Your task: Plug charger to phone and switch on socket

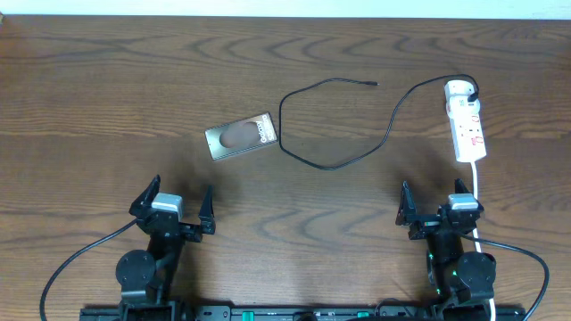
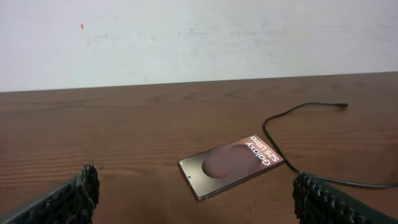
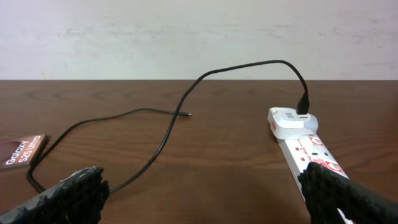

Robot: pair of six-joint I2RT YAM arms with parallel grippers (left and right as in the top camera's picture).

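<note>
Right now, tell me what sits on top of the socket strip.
A white adapter sits on the socket's far end, with the charger cable plugged into it. The outlet beneath the adapter is covered.

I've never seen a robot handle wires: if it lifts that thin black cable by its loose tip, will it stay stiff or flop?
Probably flop: the charger lies in loose curves on the table, so it would likely sag and trail. It looks thin, so likely light. Its other end is plugged in at the socket, so pulling might drag that.
</note>
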